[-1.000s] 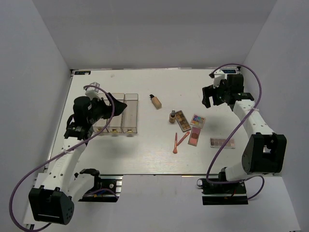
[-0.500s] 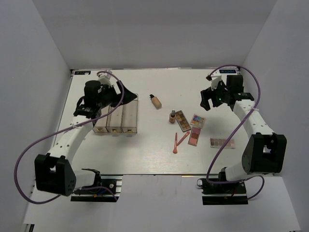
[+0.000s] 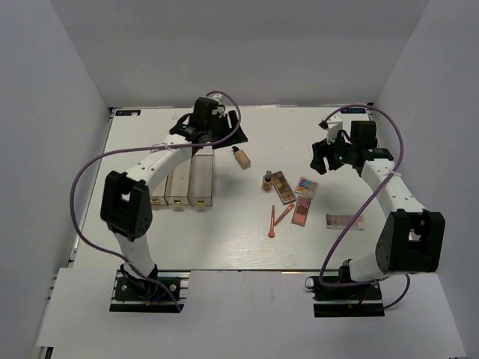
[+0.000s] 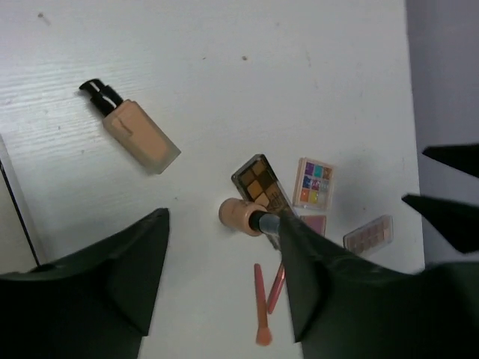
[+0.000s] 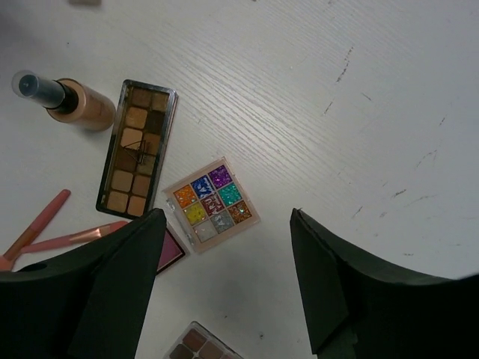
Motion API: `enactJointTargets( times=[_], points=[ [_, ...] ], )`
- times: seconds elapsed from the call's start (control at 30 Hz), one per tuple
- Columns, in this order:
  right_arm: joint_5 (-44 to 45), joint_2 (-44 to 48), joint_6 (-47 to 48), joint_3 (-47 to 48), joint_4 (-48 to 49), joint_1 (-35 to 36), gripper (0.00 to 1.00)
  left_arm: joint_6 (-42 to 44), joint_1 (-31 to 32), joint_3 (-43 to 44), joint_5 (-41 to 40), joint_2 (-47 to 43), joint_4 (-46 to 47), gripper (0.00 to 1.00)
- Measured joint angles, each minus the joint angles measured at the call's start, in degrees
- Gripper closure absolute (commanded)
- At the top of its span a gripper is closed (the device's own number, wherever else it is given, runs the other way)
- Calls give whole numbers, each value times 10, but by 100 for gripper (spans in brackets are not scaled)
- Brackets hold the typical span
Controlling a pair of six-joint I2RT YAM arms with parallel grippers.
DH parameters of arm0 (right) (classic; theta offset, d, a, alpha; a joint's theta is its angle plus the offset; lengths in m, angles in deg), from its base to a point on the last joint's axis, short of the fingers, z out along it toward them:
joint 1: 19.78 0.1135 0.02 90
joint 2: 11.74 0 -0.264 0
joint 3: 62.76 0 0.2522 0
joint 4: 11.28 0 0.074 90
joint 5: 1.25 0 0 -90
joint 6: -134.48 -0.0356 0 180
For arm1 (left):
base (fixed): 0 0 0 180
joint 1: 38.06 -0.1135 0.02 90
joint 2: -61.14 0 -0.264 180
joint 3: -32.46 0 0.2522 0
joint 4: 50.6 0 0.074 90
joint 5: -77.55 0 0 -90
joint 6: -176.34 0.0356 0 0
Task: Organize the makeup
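Beige bottle (image 4: 140,138) lies flat near left pincer (image 4: 222,217).

on my table (image 3: 224,243) the organizer (image 3: 203,166) sits at left. right of it a lying bottle (image 3: 241,157); farther right a standing bottle (image 3: 267,181) just beside the long palette (image 3: 283,187), the square palette (image 3: 306,187) beyond. nearer the bases i see two sticks (image 3: 272,222), a third palette (image 3: 301,212), then a fourth palette (image 3: 344,221) rightmost.

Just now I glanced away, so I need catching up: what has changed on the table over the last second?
The left hand swung from over the organizer to past its far end and now hovers by the lying bottle, empty. The right hand barely shifted, also empty. The other makeup, bottle and organizer stayed put.
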Motion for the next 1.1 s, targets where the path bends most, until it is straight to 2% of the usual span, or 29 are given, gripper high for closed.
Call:
enactJointTargets(
  times=[0.07, 0.27, 0.37, 0.67, 1.1],
  points=[
    [2, 0, -4, -4, 4, 0, 22, -16, 19, 56, -52, 47, -48, 22],
    [7, 0, -15, -8, 18, 0, 19, -70, 62, 230, -185, 193, -164, 19],
    [9, 0, -20, -13, 23, -1, 19, -97, 76, 273, -224, 246, -202, 18],
    [12, 0, -30, -33, 38, -2, 18, -146, 90, 293, -296, 308, -269, 16],
    [12, 0, -38, -41, 54, -3, 18, -173, 89, 316, -323, 342, -261, 19]
  ],
)
